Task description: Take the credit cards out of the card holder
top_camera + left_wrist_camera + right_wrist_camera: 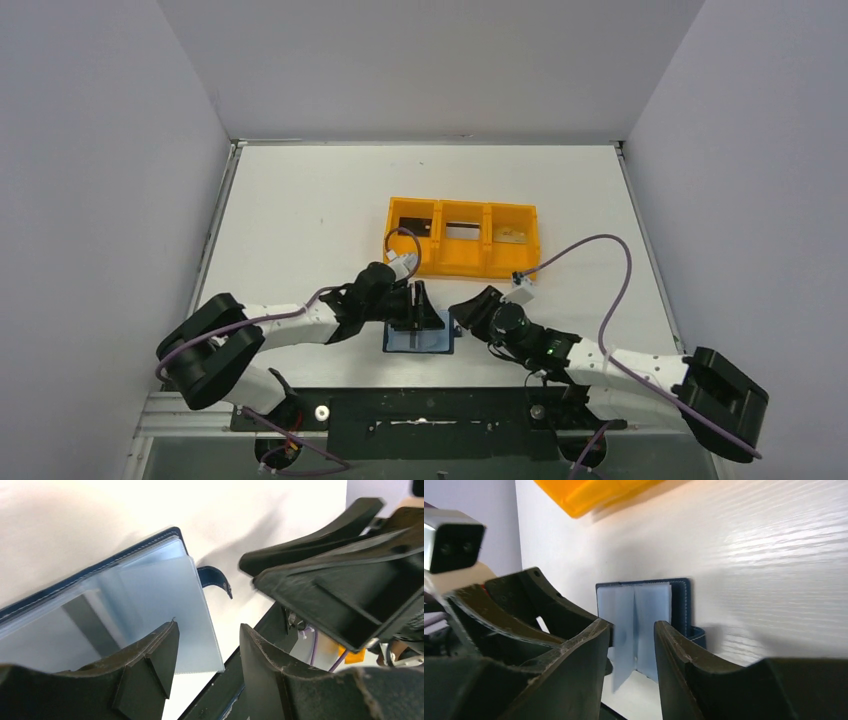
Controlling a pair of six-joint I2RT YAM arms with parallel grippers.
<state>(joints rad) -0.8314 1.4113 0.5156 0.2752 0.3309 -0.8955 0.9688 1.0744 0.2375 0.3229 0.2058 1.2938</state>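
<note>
The card holder [418,340] lies open near the table's front edge, dark navy outside with pale blue translucent sleeves inside. In the left wrist view the card holder [125,595] shows one sleeve lifted, and its closure tab [215,577] curls up. I cannot make out any credit card. My left gripper [420,302] is open over the holder's far edge; in its own view the left gripper [209,627] has the sleeve's edge behind the gap and grips nothing. My right gripper [463,318] is open just right of the holder. In the right wrist view the gripper [631,625] faces the card holder [639,610].
An orange three-compartment tray [465,268] stands just behind the holder, with small items in its compartments. It also shows in the right wrist view [589,495]. The black base rail [420,410] runs along the front edge. White walls enclose the table.
</note>
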